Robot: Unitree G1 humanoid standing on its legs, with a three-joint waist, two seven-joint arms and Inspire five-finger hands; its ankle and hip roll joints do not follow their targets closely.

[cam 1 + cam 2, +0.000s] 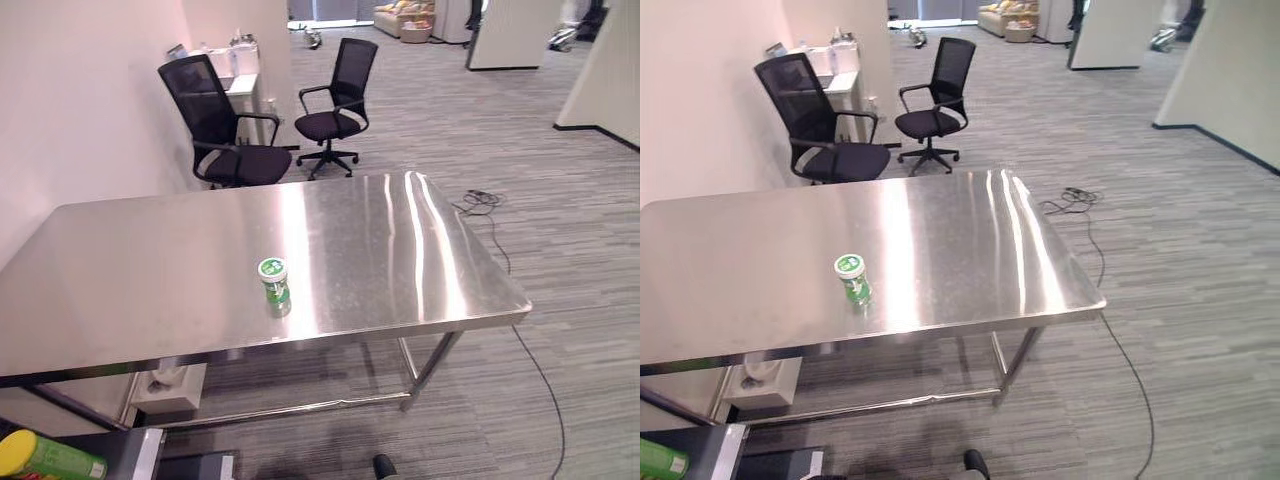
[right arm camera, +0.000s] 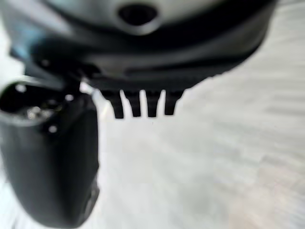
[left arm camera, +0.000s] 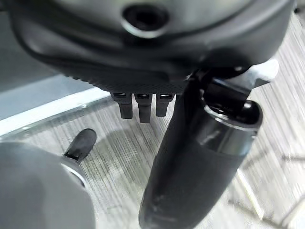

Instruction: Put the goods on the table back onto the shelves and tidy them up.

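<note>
1 can (image 1: pixel 274 284), 1 table (image 1: pixel 150 270), 2 chairs (image 1: pixel 222 125)

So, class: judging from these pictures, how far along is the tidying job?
Nearly done, it seems: one small green-and-white tub stands upright on the steel table. Nothing is in hand: the left hand and right hand both show straight fingers over the floor, holding nothing. Left to do: pick that tub up and shelve it.

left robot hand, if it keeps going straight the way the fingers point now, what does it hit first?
Probably the grey striped carpet. In its wrist view the left robot hand has straight fingers aimed at the floor, nothing between. Depth is unclear.
</note>
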